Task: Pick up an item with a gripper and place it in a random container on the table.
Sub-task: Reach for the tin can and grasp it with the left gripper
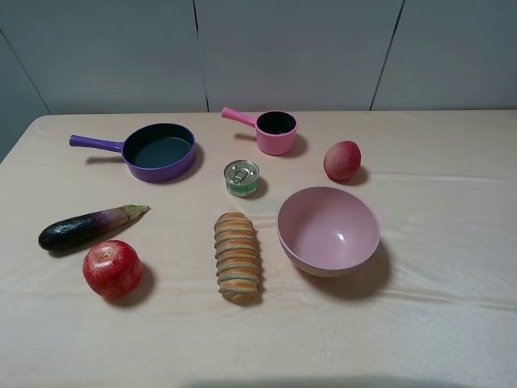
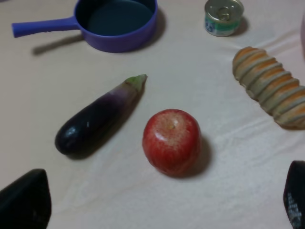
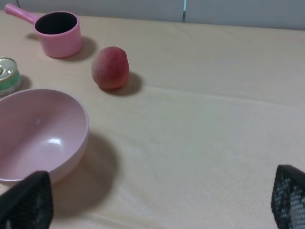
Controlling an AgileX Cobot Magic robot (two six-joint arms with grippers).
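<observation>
One tabletop carries eight loose things. Three of them are vessels: one purple frying pan, one pink saucepan and one pink bowl. Two of those three have a handle, one handle each. There is one tin can, with one pull-tab on its lid. The other four are food pieces: one red apple, one peach, one eggplant and one bread loaf. That makes two round fruits and two long pieces. There are two tools, the left tool and the right tool, and each shows two dark fingertips in its own wrist view.
</observation>
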